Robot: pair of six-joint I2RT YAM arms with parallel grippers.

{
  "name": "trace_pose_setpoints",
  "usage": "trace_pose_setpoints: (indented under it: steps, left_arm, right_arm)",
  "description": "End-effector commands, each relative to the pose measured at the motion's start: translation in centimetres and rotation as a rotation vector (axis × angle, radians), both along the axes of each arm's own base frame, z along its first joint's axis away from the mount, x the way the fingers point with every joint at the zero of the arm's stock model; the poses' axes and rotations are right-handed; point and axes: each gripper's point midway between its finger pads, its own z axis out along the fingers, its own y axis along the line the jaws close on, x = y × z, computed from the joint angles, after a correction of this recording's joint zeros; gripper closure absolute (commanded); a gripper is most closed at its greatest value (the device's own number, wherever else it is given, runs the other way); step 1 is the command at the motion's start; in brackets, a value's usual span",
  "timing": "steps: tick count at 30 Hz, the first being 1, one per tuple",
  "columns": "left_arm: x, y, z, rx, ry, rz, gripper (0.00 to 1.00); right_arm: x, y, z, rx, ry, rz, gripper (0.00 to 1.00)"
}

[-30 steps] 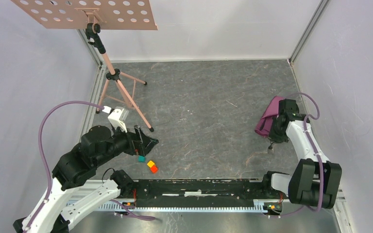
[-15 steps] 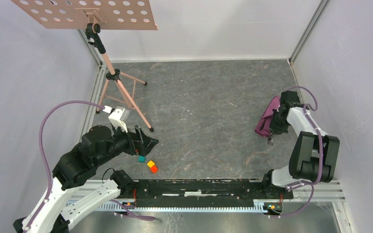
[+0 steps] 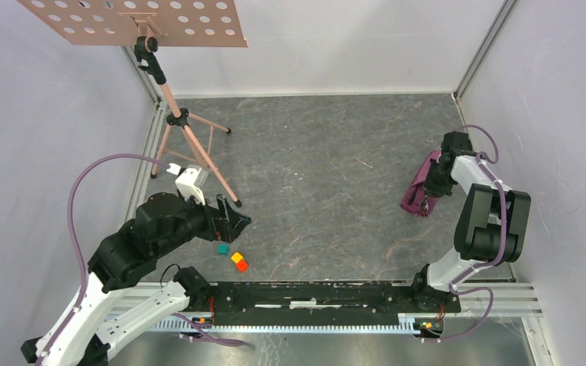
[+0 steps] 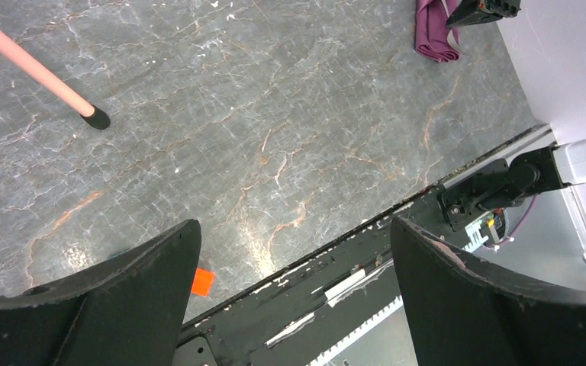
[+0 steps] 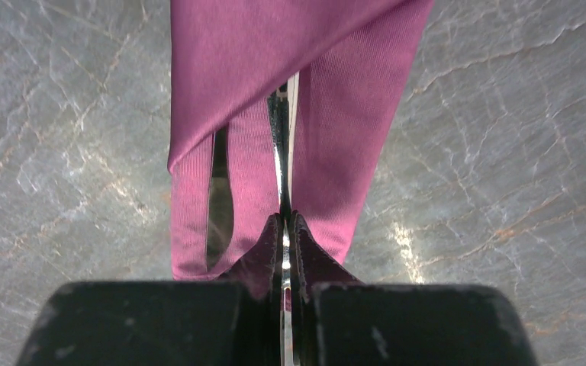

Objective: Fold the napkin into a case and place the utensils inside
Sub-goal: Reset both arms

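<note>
Right wrist: ribbed napkin [image 5: 336, 114] wraps 2 slim utensils [image 5: 219, 194].

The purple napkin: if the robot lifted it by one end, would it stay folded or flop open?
Probably flop: the napkin lies in soft folds, so it looks limp. Its sheen hints it is slippery, so the knife tucked inside might slide out.

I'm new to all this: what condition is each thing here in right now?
Plum-purple cloth napkin: folded long, lying on the table.
Slim silvery utensil: pinched in the right hand, far end under the napkin's flap.
Second slim utensil: resting on the napkin, partly covered.
Right hand: shut on the silvery utensil.
Left hand: wide open, empty.
Pink tripod stand: upright.
</note>
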Motion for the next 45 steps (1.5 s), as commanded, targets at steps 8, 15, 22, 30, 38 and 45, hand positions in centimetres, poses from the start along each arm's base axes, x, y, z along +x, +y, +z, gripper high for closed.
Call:
trace_pose_setpoints:
  steps: [8,15,22,30,38,45]
  left_arm:
    - [0.8,0.0,0.0,0.038,-0.03,0.0,0.0]
    - [0.7,0.2,-0.1,0.036,-0.019,0.013,0.0]
    - [0.7,0.1,-0.1,0.03,-0.005,0.016,0.0]
    - [0.3,0.1,0.2,-0.002,0.015,0.032,0.0]
    - [0.3,0.5,3.5,-0.022,-0.019,0.047,0.0]
    - [1.6,3.3,14.5,-0.034,-0.282,0.129,0.0]
  right_arm:
    - [4.5,-1.9,0.7,-0.027,-0.135,-0.068,1.0]
    - [5.0,-2.9,0.0,-0.056,-0.174,-0.121,1.0]
    - [5.3,-2.6,-0.9,-0.034,-0.215,-0.15,1.0]
    - [2.7,-0.6,2.0,-0.006,-0.313,-0.059,0.58]
    - [-1.6,6.5,14.5,0.044,-0.638,0.331,0.36]
    - [-8.4,10.4,36.2,-0.09,-1.071,0.534,0.02]
